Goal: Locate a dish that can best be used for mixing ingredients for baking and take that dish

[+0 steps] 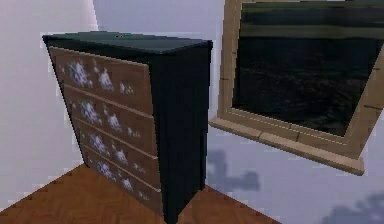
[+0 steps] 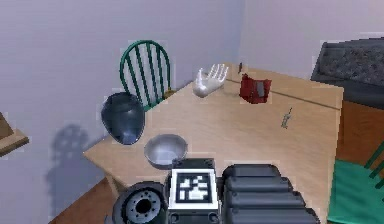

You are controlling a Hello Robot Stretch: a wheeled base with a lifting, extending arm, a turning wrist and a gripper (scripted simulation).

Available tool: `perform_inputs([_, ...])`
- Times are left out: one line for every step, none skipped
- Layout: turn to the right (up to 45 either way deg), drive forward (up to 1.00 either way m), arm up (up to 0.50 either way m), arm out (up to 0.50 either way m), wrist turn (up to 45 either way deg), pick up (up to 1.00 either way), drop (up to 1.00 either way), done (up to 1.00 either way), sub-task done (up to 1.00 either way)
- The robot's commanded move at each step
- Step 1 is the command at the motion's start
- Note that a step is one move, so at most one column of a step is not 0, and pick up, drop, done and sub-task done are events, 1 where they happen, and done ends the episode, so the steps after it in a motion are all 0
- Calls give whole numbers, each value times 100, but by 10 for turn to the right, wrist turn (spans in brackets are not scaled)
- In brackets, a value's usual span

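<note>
Here, the claw [image 2: 140, 205] is a dark mass at the bottom edge of the arm side view, beside a white marker square [image 2: 193, 190]. I cannot make out its far end, so I cannot tell if it grips anything. Near it, at about eleven o'clock, a grey bowl [image 2: 166, 151] stands on the counter [image 2: 290, 130], close to the edge. It seems the right dish for mixing, so I judge the locating done and the taking not yet done. Further out from the bowl are a dark rounded object [image 2: 125, 118] at eleven o'clock and a white hand statue [image 2: 211, 82] at one o'clock.
</note>
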Motion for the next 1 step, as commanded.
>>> perform_inputs([0,0,0,26,0,0,0,0,0])
